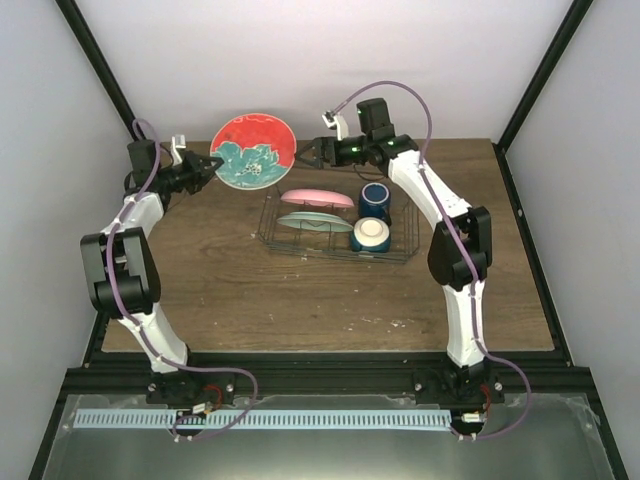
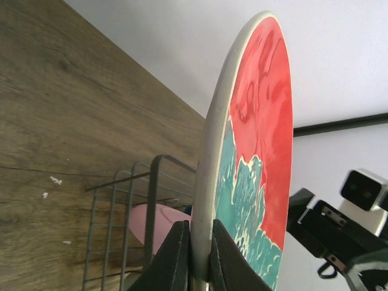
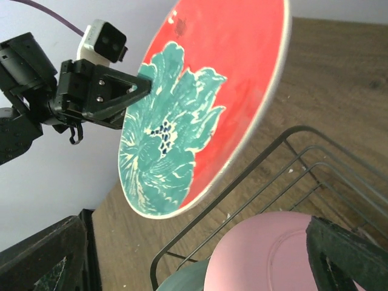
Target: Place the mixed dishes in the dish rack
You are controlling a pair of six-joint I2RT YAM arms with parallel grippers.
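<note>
Top view
- Surface: dark wood-grain table (image 1: 300,300), a few pale specks near its front edge.
- Room: plain white walls, black frame posts in the back corners.
- Dish rack (image 1: 335,228): sat on the table right of centre, long side running left to right.
- In rack: pink plate (image 1: 317,197) and mint-green plate (image 1: 313,221) on edge in the left part; dark blue mug (image 1: 375,200) and cream bowl (image 1: 371,235) in the right part.
- Teal-and-red patterned plate (image 1: 253,150): up in the air over the table's back edge, behind the rack's far-left corner, between the two grippers.
- Plate facing: painted face turned toward the near side and upward, teal flower low, red on top.
- Left gripper (image 1: 210,164): clamped on the plate's left rim.
- Right gripper (image 1: 306,155): just beside the plate's right rim, jaws wide apart; contact, could not tell.

Left wrist view
- Plate: stood on edge, rim running bottom to top, pale back toward the table.
- Fingers (image 2: 176,260): pinched together on the lower rim.
- Below: rack wire and the pink plate.

Right wrist view
- Plate: tilted disc, face toward this camera, above the rack's corner.
- Own fingers (image 3: 42,257): at both bottom corners, far apart, nothing between them.
</note>
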